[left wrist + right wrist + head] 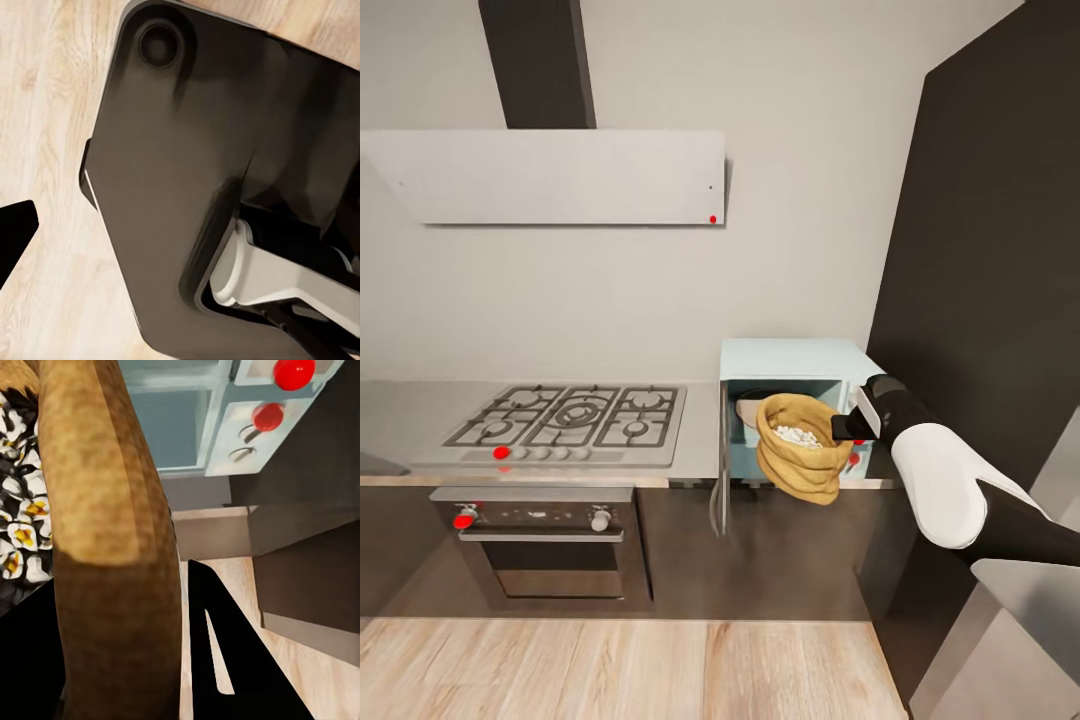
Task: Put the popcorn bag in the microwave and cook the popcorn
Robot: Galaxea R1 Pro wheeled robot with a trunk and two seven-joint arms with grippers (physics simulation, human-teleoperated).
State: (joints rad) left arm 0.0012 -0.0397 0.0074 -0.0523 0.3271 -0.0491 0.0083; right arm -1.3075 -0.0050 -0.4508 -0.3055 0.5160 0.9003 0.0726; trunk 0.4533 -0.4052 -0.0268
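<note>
Popcorn bag point(797, 448), wrinkly burlap with rolled rim, pinched by right gripper point(844, 428); boxy mint microwave point(792, 362) gapes; left gripper's state unclear.

Tan bag point(798, 448), tilted, hangs before the open mint microwave point(792, 362) at its 6 o'clock; white-yellow popcorn point(797, 435) fills its mouth.
</note>
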